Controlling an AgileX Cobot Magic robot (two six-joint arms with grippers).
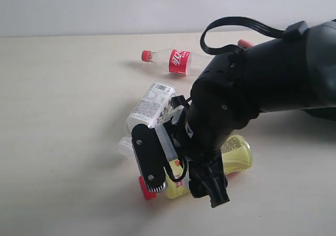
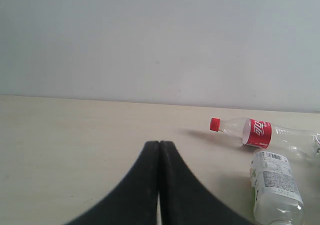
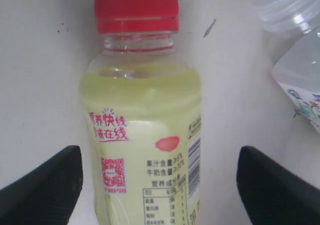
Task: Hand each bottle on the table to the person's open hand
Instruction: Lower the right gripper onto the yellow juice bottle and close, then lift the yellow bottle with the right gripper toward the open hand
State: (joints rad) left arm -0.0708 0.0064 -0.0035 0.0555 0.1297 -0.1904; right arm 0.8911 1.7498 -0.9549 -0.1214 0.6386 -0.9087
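The right gripper hangs low over the table with its jaws spread wide. The yellow-green bottle lies on its side directly between them. In the right wrist view there is bare table on either side of the bottle's body, so neither finger touches it. The red cap points away from the wrist.

This looks like the pick-up step for this bottle: the gripper is placed around it, but nothing is held yet. The next move calls for the fingers to close squarely on the labelled body, not on the narrow neck. A round bottle lying flat may roll out of an off-centre pinch.

Just beside the gripper, on one flank, lies the clear white-labelled bottle. Its pale cap end is close to the yellow-green bottle's neck, so the closing finger and the lift need to clear it.

Farther off, well beyond both, the slim red-labelled bottle lies on its side.

I cannot make out a fourth bottle with any certainty, and no open hand is in view, so where the handover will be made is unknown.

The left gripper is well apart from the bottles. Its fingers are pressed together on nothing.
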